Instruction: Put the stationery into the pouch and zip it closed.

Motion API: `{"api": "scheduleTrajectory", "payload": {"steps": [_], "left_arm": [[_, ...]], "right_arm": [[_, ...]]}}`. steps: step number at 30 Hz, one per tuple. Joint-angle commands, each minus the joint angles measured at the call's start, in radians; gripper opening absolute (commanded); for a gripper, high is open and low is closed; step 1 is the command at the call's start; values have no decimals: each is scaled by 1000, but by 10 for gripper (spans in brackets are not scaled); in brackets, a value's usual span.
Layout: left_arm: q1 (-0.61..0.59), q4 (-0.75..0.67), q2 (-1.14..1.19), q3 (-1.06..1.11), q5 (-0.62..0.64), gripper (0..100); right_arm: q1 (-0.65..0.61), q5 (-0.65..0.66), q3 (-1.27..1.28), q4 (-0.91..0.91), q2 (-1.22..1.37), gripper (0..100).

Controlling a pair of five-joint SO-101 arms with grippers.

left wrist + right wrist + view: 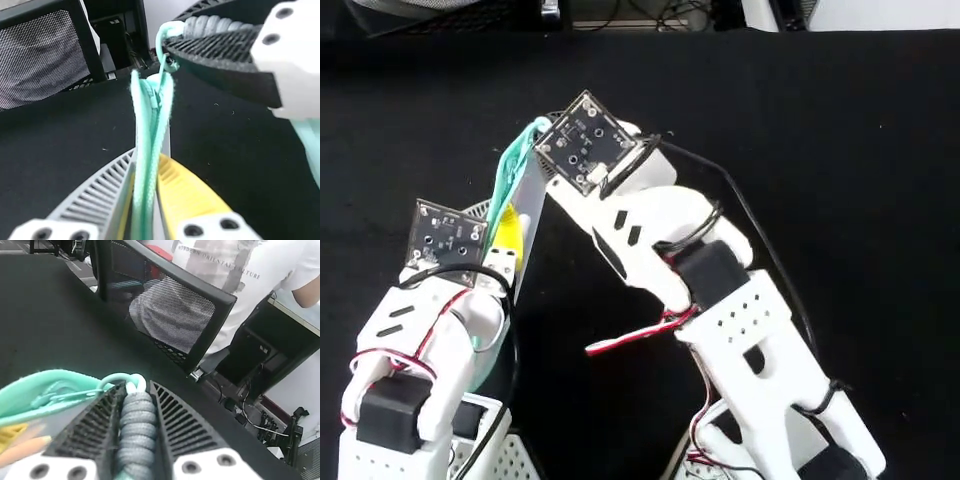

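The mint-edged pouch (pixel 516 165) is held up off the black table between both arms. My left gripper (pixel 148 157), one finger grey and one yellow, is shut on the pouch's mint zipper band (pixel 147 130). In the high view it sits at the band's near end (pixel 510 228). My right gripper (pixel 136 390) is shut on the grey braided pull cord (pixel 135 420), which hangs from the mint zipper loop (pixel 117 379) at the far end of the zipper (pixel 535 132). A tan, pencil-like tip (pixel 22 450) shows beside the pouch (pixel 35 392).
Black cloth covers the table (pixel 820 150). Behind its far edge stand a black mesh chair (pixel 170 310) and a seated person. The right arm's cables (pixel 630 338) hang over the middle of the table.
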Motion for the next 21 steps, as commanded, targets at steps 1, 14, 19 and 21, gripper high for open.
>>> {"api": "scheduleTrajectory", "payload": {"steps": [1,14,19,21], "left_arm": [[5,-35,-9,-27,-6,30],[1,-462,-9,272,-2,30],[7,-453,-20,398,0,30],[1,-419,-21,397,0,30]], "right_arm": [[54,-6,-25,8,-68,12],[-89,5,-101,104,-203,12],[-153,5,-35,103,-151,12],[-163,5,-21,104,-142,12]]}}
